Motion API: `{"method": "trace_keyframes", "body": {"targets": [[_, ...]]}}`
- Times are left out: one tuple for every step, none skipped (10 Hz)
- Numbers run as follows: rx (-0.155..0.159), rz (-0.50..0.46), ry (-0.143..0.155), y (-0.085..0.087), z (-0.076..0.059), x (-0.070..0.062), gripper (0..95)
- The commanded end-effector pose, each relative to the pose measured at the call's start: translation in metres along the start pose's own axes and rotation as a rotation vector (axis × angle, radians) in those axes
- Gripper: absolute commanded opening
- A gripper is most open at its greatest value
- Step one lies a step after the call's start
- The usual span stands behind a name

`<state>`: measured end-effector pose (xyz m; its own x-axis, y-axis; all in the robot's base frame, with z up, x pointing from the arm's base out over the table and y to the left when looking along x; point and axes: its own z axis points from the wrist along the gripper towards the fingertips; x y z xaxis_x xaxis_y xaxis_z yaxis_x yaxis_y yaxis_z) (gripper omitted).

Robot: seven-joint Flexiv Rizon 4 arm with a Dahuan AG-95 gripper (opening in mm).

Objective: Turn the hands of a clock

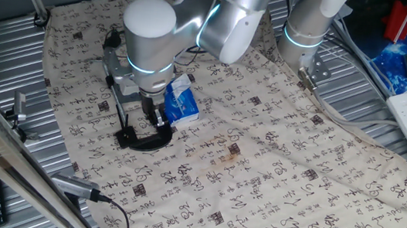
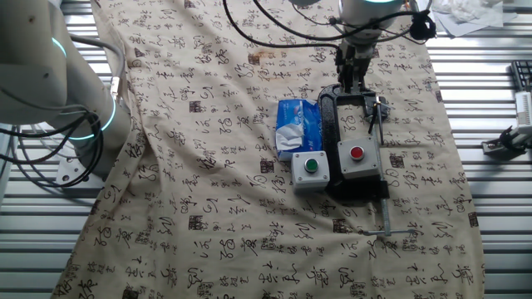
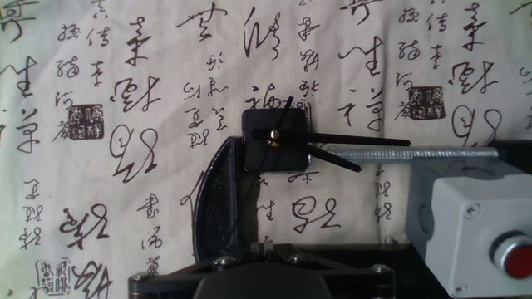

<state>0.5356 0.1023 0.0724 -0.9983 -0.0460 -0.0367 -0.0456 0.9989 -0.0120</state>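
The clock [image 3: 277, 141] is a small black square block with a brass hub and thin black hands, lying on the printed cloth. Its two long hands point right and its short hand points up-right. It sits in the jaw of a black C-clamp [image 3: 214, 208], whose threaded screw [image 3: 424, 152] runs off to the right. My gripper [image 3: 264, 247] hovers just short of the clock, its fingertips together and holding nothing. In one fixed view the gripper [image 1: 157, 120] stands over the clamp [image 1: 144, 141] and the clock shows beside it. In the other fixed view the gripper [image 2: 352, 81] is at the clamp's [image 2: 331, 108] far end.
A blue tissue box [image 2: 298, 127] lies beside the clamp and shows in both fixed views [image 1: 182, 104]. A grey box with a green button [image 2: 311, 170] and one with a red button [image 2: 357, 158] sit by the clamp's bar; the red-button box is at the right of the hand view [image 3: 478, 224].
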Motion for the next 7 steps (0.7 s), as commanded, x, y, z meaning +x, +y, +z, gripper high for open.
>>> {"method": "trace_keyframes", "body": {"targets": [[0.0,0.001,-0.004,0.001,0.006,-0.001,0.0],[-0.001,0.001,-0.004,0.002,0.007,-0.001,0.0],[0.0,-0.001,-0.005,0.002,0.01,-0.001,0.0],[-0.001,-0.002,-0.005,0.003,0.011,-0.002,0.0],[-0.001,-0.003,-0.003,0.003,0.013,-0.002,0.0],[-0.001,-0.004,-0.003,0.003,0.015,-0.002,0.0],[-0.001,-0.005,-0.003,0.003,0.017,-0.003,0.0]]}}
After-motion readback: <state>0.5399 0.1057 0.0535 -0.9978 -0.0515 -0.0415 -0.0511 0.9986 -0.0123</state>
